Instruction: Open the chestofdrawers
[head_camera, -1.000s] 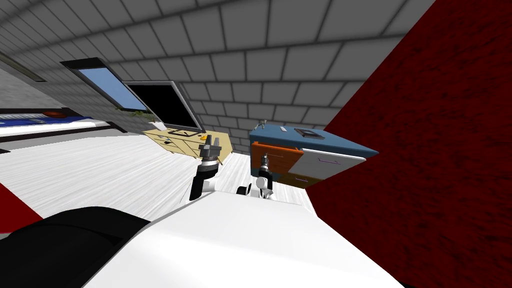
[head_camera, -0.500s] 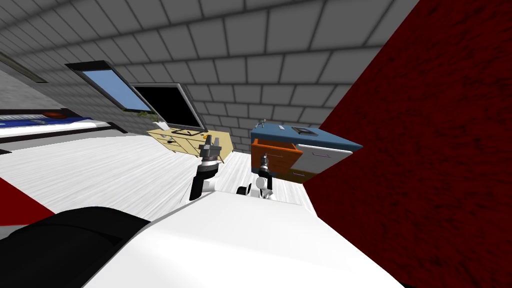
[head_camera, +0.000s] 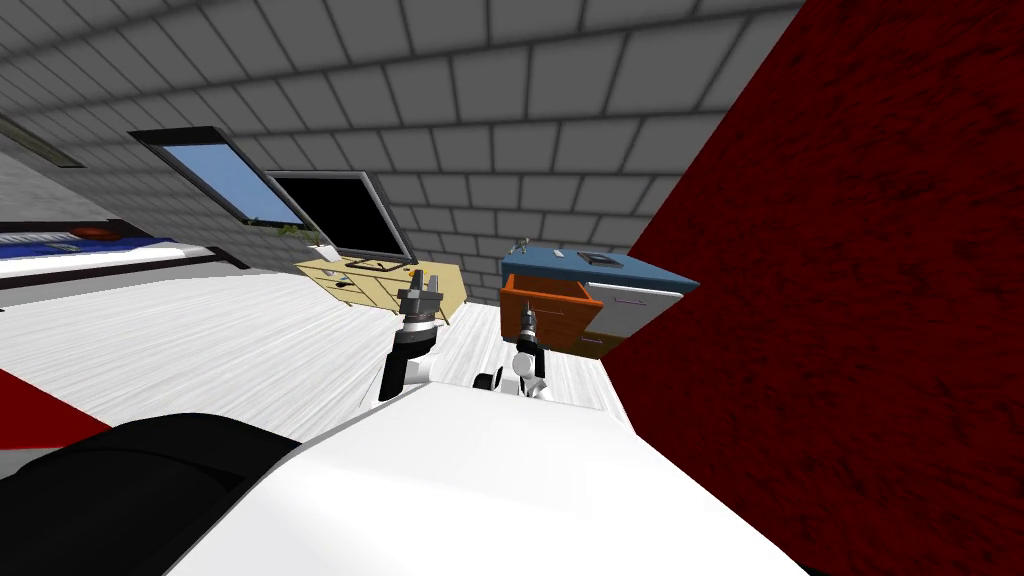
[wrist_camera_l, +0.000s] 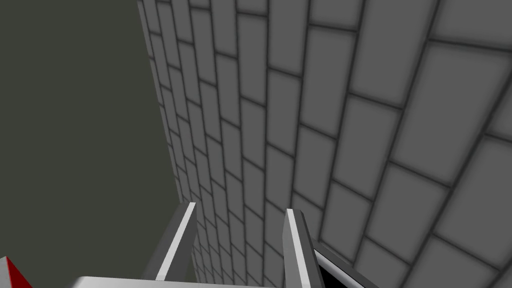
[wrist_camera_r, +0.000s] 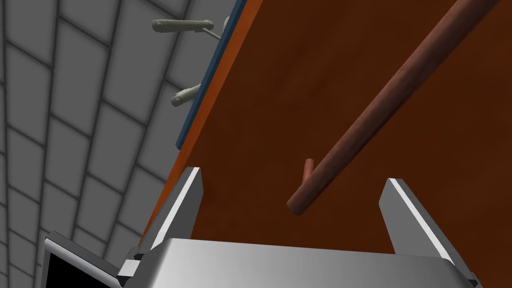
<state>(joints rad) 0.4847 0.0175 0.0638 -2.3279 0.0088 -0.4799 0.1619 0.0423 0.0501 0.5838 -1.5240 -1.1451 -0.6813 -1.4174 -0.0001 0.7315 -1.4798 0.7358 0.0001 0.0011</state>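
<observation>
Right jaws at the orange drawer's handle, not yet closed

The chest of drawers (head_camera: 632, 300), blue-topped, stood by the grey brick wall (head_camera: 560, 150), just beside the dark red wall (head_camera: 850, 300), ahead and to my right. Its orange drawer (head_camera: 545, 305) stood proud of the white front next to it, so I judged it partly out. The right arm reached to that drawer; the wrist view showed its fingers (wrist_camera_r: 186, 210) wide apart, with the reddish bar handle (wrist_camera_r: 380, 95) ending between them, touched by neither. The left jaws were parted on nothing, held up in front of the pale yellow cabinet (head_camera: 380, 280). Step in hand, as I read it: taking the handle. The next move called for closing the right jaws across the bar, then a straight pull back along the drawer's run, no twist
</observation>
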